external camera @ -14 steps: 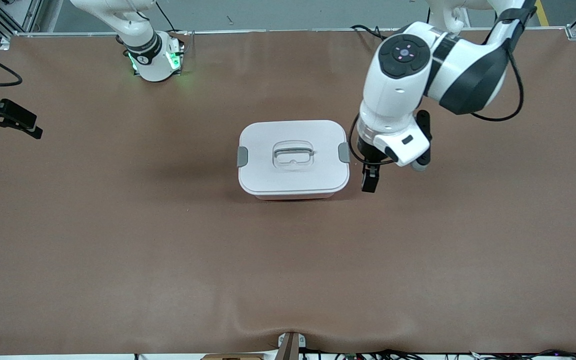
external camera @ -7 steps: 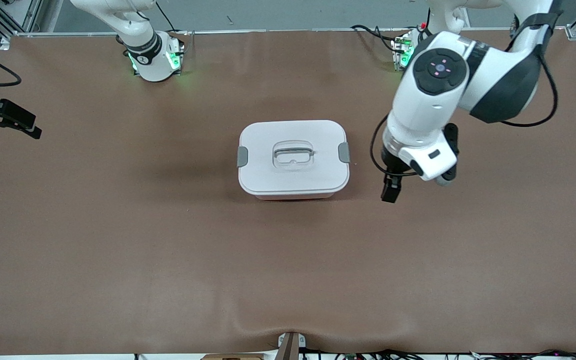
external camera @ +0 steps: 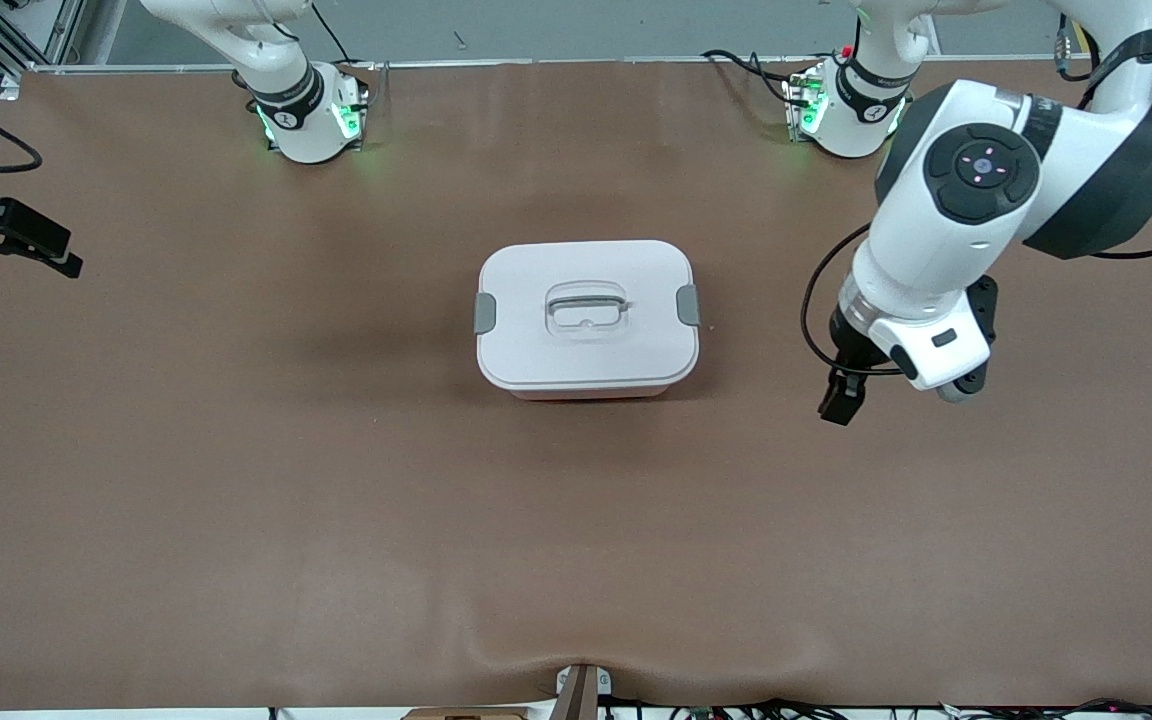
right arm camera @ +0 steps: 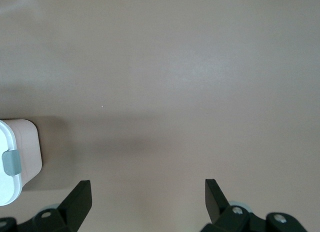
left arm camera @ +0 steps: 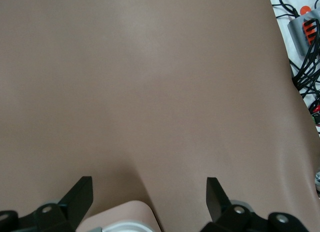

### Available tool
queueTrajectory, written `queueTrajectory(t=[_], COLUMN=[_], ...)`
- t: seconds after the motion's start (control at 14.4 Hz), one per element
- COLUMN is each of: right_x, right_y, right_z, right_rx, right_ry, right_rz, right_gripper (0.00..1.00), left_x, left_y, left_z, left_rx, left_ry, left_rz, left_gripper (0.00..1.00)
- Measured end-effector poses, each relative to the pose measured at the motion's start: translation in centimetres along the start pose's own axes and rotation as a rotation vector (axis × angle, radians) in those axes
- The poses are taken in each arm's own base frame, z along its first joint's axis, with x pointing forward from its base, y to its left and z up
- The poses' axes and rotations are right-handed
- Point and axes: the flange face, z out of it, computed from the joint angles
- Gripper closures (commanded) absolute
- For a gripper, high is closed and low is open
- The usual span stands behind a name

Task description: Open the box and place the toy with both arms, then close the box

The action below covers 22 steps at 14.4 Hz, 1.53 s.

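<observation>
while the lid sits flat on it, box [external camera: 587, 318]: mid-table on the brown mat [external camera: 336, 480], grey clips at both ends.
front, left gripper [external camera: 841, 398]: over bare mat, well apart from the box, toward the left arm's end.
front, right gripper [external camera: 11, 240]: at the right arm's end of the table, waiting.
left wrist: fingers [left arm camera: 80, 192] spread wide, nothing between them; box corner [left arm camera: 131, 216] at the frame edge.
right wrist: fingers [right arm camera: 214, 192] spread wide, empty; box end [right arm camera: 16, 159] off to one side.
</observation>
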Motion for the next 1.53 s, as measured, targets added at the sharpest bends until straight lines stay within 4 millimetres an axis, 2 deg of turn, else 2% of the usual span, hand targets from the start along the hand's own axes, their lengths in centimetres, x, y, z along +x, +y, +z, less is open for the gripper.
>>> queueTrajectory(t=[0.35,0.97,1.11,1.25,1.39,1.53], right_x=[0.0,0.0,0.0,0.0,0.0,0.0], right_y=[0.0,0.0,0.0,0.0,0.0,0.0], right_z=[0.0,0.0,0.0,0.0,0.0,0.0], right_rx=[0.0,-0.001,-0.001,-0.001,-0.001,-0.001], right_ry=[0.0,0.0,0.001,0.001,0.001,0.001], right_rz=[0.0,0.0,0.0,0.001,0.001,0.001], right_gripper=[0.0,0.0,0.0,0.0,0.0,0.0], left_x=[4.5,10.5,12.9,16.8,20.3,21.9], left_y=[-0.5,-3.6,-4.8,-6.7,-8.7,-10.0], left_z=[-0.9,-4.0,-5.7,-7.3,-8.0,-8.4], left_rx=[-0.011,0.037,0.004,-0.025,-0.02,-0.005], left_ry=[-0.042,-0.028,-0.052,-0.086,-0.101,-0.108], left_rz=[0.063,0.319,0.39,0.47,0.552,0.606], left_gripper=[0.0,0.0,0.0,0.0,0.0,0.0])
